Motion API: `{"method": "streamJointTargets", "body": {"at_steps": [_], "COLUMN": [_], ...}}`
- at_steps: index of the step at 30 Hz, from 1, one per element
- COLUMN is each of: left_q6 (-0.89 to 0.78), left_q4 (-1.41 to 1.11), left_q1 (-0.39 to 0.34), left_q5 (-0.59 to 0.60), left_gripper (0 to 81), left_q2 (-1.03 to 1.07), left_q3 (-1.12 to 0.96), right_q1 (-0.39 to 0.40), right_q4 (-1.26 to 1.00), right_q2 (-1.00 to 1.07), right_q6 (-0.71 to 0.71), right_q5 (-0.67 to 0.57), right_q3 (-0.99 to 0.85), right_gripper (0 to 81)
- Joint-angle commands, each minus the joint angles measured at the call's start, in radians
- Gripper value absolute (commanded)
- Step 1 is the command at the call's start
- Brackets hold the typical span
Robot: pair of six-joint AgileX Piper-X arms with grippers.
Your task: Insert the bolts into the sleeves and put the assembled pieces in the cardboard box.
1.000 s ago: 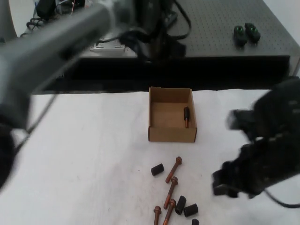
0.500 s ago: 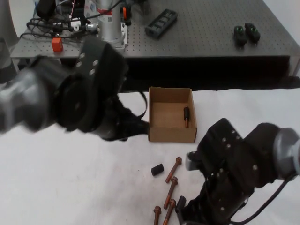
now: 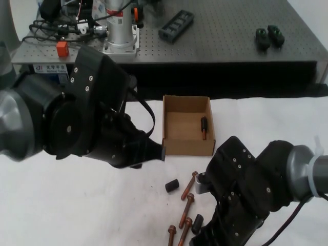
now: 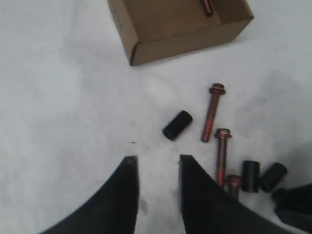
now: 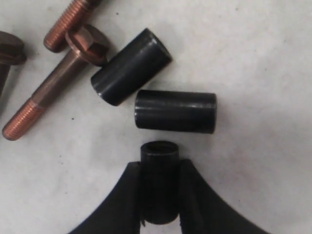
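Currently right gripper (image 5: pixel 160 165) is closed on a sleeve (image 5: pixel 160 195), just beside two other sleeves (image 5: pixel 175 111) and bolts (image 5: pixel 53 92). Left gripper (image 4: pixel 156 163) hangs slightly open, empty, near a lone sleeve (image 4: pixel 177 125). Box (image 3: pixel 187 147) holds one assembled piece (image 3: pixel 204 126).

The bench under my arms is covered in a white cloth (image 3: pixel 102 205). An open cardboard box (image 3: pixel 187 147) sits on it. Nearer to me, a lone black sleeve (image 3: pixel 172 185) lies beside a copper bolt (image 3: pixel 189 185). Three more bolts (image 3: pixel 186 203) and two sleeves (image 5: pixel 175 111) lie clustered nearer still.
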Motion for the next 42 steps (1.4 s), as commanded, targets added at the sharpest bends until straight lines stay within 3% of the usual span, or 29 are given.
{"method": "streamJointTargets", "body": {"at_steps": [1,4,10,16,24,35,37,42], "left_q6": [-0.001,0.009,0.015,-0.025,-0.042,-0.068,-0.068,-0.052], "left_q4": [-0.023,0.011,0.035,0.032,0.012,-0.037,-0.034,-0.026], "left_q1": [0.016,-0.007,-0.102,-0.16,-0.179,-0.179,-0.179,-0.179], "left_q5": [0.0,0.021,0.006,-0.017,-0.017,-0.067,-0.093,-0.089], "left_gripper": [21.3,23.5,35.9,35.9,35.9,35.6,31.8,5.9], "left_q2": [-0.005,0.004,0.05,0.164,0.296,0.385,0.389,0.39], "left_q3": [-0.002,0.002,0.002,0.0,-0.001,-0.014,-0.017,-0.017], "right_q1": [0.005,-0.008,-0.055,-0.111,-0.116,-0.116,-0.116,-0.116], "right_q4": [-0.005,0.009,0.044,0.136,0.159,0.219,0.219,0.219], "right_q2": [0.023,0.005,-0.165,-0.435,-0.761,-0.837,-0.837,-0.837], "right_q6": [-0.076,-0.094,-0.117,-0.067,0.005,0.027,0.027,0.027], "right_q5": [0.002,0.036,0.036,0.036,0.038,0.038,0.037,0.034], "right_q3": [0.002,0.002,0.011,0.088,0.244,0.299,0.299,0.299], "right_gripper": [2.9,7.3,7.3,7.3,7.3,7.3,7.3,7.3]}}
